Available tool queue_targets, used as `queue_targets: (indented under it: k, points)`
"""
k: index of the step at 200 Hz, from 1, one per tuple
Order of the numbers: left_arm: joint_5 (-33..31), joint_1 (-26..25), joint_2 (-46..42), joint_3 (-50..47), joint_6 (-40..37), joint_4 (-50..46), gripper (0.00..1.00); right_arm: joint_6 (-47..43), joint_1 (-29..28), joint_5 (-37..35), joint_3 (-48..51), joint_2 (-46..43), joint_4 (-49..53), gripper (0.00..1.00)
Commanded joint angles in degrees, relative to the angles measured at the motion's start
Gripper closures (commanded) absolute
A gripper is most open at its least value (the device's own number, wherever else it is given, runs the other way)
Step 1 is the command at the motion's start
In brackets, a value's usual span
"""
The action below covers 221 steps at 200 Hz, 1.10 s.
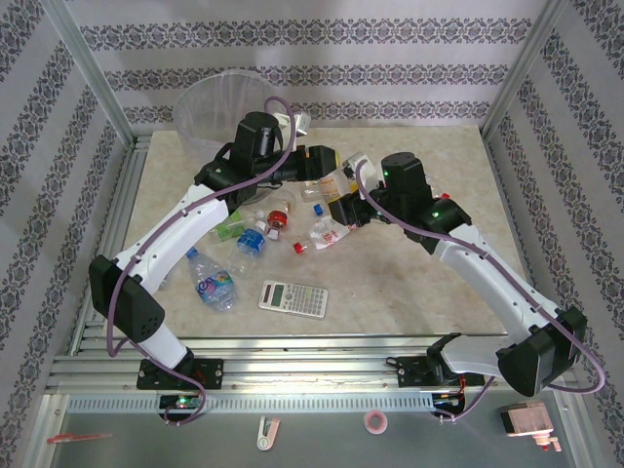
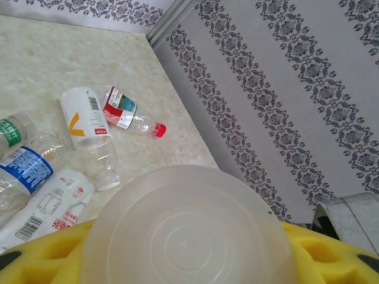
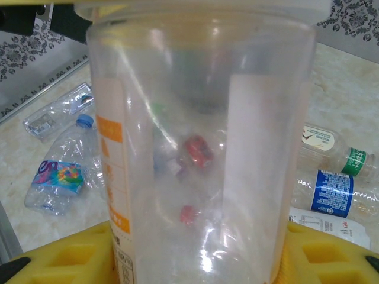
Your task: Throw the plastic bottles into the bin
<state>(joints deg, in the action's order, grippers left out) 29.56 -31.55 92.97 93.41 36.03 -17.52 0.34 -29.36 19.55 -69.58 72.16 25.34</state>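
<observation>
A wide clear plastic bottle [image 1: 336,182] with an orange and white label is held above the table between both arms. My right gripper [image 1: 343,208] [image 3: 198,254] is shut on its body [image 3: 201,148], yellow pads on either side. My left gripper [image 1: 325,161] [image 2: 189,260] is shut on its round whitish end [image 2: 186,231]. The grey translucent bin [image 1: 219,102] stands at the back left, behind the left arm. Several other bottles lie on the table, among them one with a blue cap [image 1: 210,283] [image 3: 59,177], a green one [image 1: 229,229] and a red-capped one [image 2: 127,115].
A flat grey calculator [image 1: 292,297] lies near the front of the table. Bottles with a blue label [image 3: 334,192] and a green label [image 3: 340,157] lie to the right in the right wrist view. Metal frame posts and patterned walls enclose the table [image 1: 439,166].
</observation>
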Motion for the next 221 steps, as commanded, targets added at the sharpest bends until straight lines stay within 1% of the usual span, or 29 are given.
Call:
queue_targets:
  k: [1,14,30,45,64,96,110,151,186,221]
  points:
    - [0.44,-0.45,0.54,2.76,0.21,-0.23,0.66,0.23,0.27,0.84,-1.52,0.51,-0.85,0.62]
    - [0.27,-0.46,0.55,3.01,-0.08,-0.55,0.71,0.26,0.27,0.75,-1.46,0.44,-0.84,0.60]
    - [0.17,-0.44,0.46,3.10,-0.25,-0.59,0.74,0.15,0.27,0.94,-1.35,0.31,-0.69,0.54]
    - [0.09,-0.45,0.37,3.03,-0.41,-0.72,0.77,-0.44,0.27,1.28,-1.35,0.06,-0.43,0.45]
    - [0.00,-0.45,0.13,3.01,-0.88,-0.85,0.78,-1.13,0.36,1.59,-1.09,-0.25,-0.17,0.29]
    - [-0.57,-0.44,-0.12,3.53,-2.35,-2.01,0.78,-2.16,0.38,5.89,0.08,-1.42,-0.57,0.10]
    - [-1.43,-0.40,-0.22,3.86,-3.11,-2.99,0.79,-2.18,0.37,7.35,1.25,-2.21,-1.47,0.03]
    - [-4.92,0.54,-1.06,5.06,-5.43,-6.34,0.84,-2.52,0.36,8.83,2.14,-2.86,-1.26,0.02]
    - [-7.69,2.52,-2.10,6.75,-7.40,-8.79,0.90,-2.82,0.43,6.90,2.63,-3.25,-0.70,0.02]
    - [-10.55,5.44,-3.96,8.22,-9.81,-11.27,0.93,-3.06,0.45,6.29,3.11,-3.69,0.09,0.02]
